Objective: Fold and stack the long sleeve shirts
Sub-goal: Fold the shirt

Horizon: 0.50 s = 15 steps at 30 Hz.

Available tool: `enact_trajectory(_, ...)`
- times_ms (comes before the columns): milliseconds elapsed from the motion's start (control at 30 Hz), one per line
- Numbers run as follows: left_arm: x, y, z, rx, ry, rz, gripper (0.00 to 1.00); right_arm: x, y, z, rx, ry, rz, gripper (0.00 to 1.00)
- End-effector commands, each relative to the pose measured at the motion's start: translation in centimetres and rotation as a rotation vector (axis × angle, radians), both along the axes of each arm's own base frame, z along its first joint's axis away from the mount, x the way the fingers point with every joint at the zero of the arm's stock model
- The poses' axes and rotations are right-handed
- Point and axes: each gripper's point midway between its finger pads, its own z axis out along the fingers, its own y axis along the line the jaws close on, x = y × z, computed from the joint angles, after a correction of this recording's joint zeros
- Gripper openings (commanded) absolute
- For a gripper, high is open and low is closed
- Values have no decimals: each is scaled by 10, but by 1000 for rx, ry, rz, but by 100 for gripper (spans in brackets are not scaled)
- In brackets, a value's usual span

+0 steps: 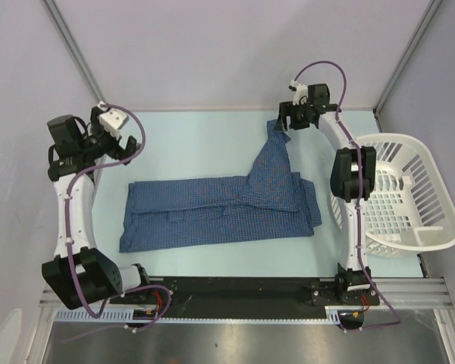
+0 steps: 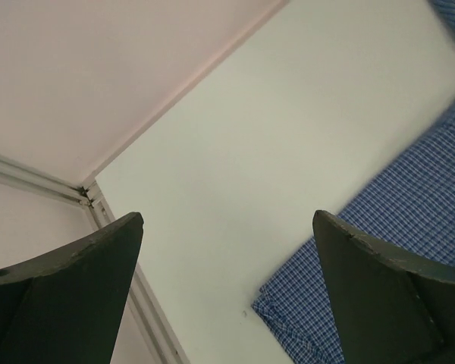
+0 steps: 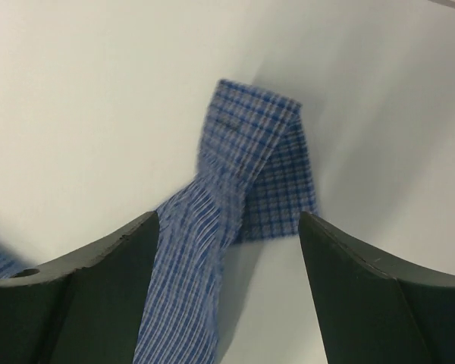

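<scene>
A pale mint tabletop (image 1: 197,136) fills the middle; plain lavender-grey walls (image 1: 235,45) close the far, left and right sides; aluminium posts (image 1: 70,47) mark far corners; a brushed metal sheet (image 1: 235,345) lies nearest; light is even.

Light is bright, even and diffuse, falling from above. In the top view the shirt (image 1: 212,212) and the basket (image 1: 409,189) cast only faint, soft shadows on the pale desk (image 1: 197,144), and the metal strip (image 1: 235,341) at the near edge carries a dull sheen. In the right wrist view the sleeve (image 3: 246,152) smears into blur low down and throws a soft shadow rightward. Both wrist views show near-black, slightly soft fingers (image 2: 68,288).
</scene>
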Motion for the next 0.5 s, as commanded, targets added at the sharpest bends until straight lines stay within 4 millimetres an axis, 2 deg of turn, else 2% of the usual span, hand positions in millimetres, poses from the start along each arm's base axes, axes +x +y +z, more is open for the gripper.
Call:
enact_trajectory(0, 21, 16, 43, -107, -46, 167, 100, 35, 6, 7, 8, -68, -51, 80)
enact_trajectory(67, 25, 23, 53, -101, -79, 211, 99, 43, 3, -4, -3, -80, -68, 81)
enact_trajectory(167, 27, 31, 62, -86, -125, 252, 99, 43, 9, -16, -1, -79, -42, 78)
enact_trajectory(233, 29, 31, 61, -87, -126, 249, 100, 41, 13, -26, 4, -64, -26, 71)
enact_trajectory(300, 30, 28, 61, -90, -126, 237, 100, 36, 22, -27, 39, -48, 7, 65)
enact_trajectory(333, 31, 29, 64, -86, -147, 236, 99, 34, 27, -24, 56, -46, 22, 55)
enact_trajectory(400, 33, 30, 68, -91, -165, 242, 99, 28, 37, -13, 106, -44, 68, 42)
enact_trajectory(467, 33, 28, 72, -91, -179, 227, 99, 22, 43, -5, 132, -46, 107, 20)
